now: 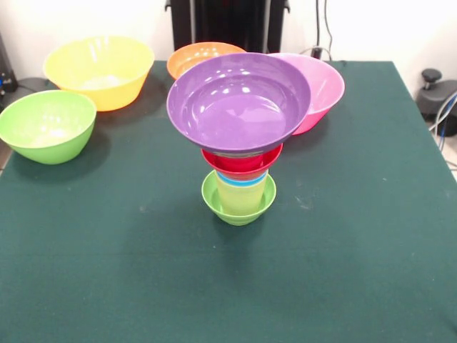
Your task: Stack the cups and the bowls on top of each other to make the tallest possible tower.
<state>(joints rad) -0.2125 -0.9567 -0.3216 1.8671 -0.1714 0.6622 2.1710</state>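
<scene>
Topping the tower (239,179), wide purple bowl (239,103); claw seemingly unseen

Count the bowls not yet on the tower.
4: large yellow bowl far left, green bowl nearer on the left, orange bowl and pink bowl behind the tower, both partly hidden; more could hide there.

Bright, even light; glossy bowl glare

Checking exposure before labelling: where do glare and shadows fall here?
Front view: bright glare spots on the purple bowl's inside; softer sheen in the yellow bowl and green bowl; soft shadows on the table beside those bowls and under the tower.
</scene>
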